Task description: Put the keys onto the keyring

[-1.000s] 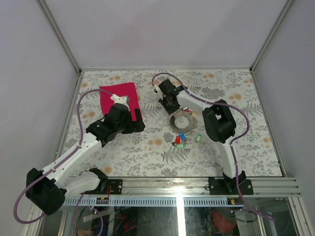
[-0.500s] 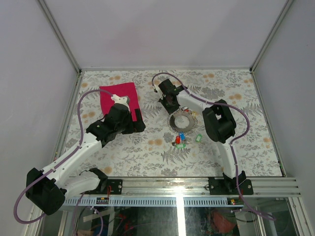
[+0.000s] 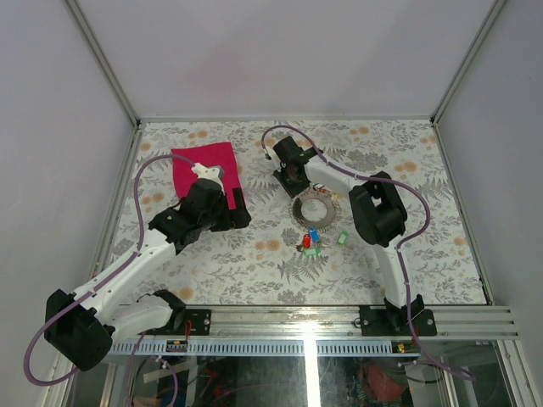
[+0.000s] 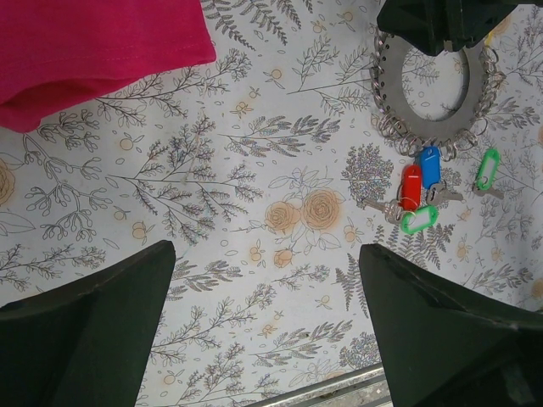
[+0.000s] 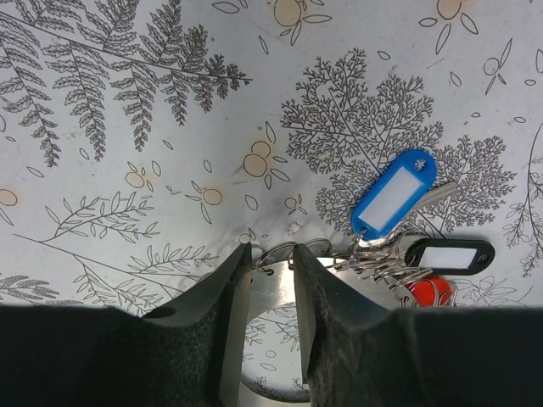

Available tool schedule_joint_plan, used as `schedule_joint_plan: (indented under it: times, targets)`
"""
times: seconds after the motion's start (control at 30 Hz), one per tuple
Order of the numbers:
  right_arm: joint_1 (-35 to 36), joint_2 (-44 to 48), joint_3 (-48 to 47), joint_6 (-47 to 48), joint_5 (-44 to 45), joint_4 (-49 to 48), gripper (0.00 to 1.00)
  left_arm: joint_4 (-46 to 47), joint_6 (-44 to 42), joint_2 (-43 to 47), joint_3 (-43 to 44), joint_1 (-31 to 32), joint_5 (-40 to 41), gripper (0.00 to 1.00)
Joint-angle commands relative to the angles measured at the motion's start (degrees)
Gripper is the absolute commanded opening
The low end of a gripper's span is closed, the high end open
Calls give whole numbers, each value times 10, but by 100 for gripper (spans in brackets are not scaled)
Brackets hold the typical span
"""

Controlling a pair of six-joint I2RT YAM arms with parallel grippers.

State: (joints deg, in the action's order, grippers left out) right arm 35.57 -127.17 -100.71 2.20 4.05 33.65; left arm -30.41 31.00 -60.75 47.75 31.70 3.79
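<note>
The keyring (image 3: 312, 210) lies flat mid-table, a grey toothed ring with small loops. My right gripper (image 3: 293, 180) sits at its far rim. In the right wrist view the jaws (image 5: 271, 254) stand a narrow gap apart with the keyring's rim (image 5: 273, 284) and a small loop between them. Blue (image 5: 393, 193), black (image 5: 448, 254) and red (image 5: 428, 291) tagged keys hang at the rim. More keys lie by the near rim: blue (image 4: 430, 164), red (image 4: 411, 186), green (image 4: 418, 220) and another green (image 4: 486, 167). My left gripper (image 4: 267, 331) is open and empty, hovering left of the keyring (image 4: 428, 102).
A magenta cloth (image 3: 206, 165) lies at the back left, just beyond my left gripper (image 3: 237, 208); it also shows in the left wrist view (image 4: 93, 42). The table's metal front rail (image 3: 339, 318) runs along the near edge.
The keyring has not shifted under my right gripper. The left arm has not moved.
</note>
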Motion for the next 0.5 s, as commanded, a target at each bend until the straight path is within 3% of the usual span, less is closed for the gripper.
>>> schedule_joint_plan:
  times: [0.0,0.13,0.47]
  targets:
    - [1,4,-17,10,18,11,34,32,2,1,-4,-5,-7,92]
    - [1,0,-17,10,18,11,33,32,2,1,-4,-5,-7,92]
    - [1,10,-18,12,15,11,18,34,1,0,-5,-5,-9,92]
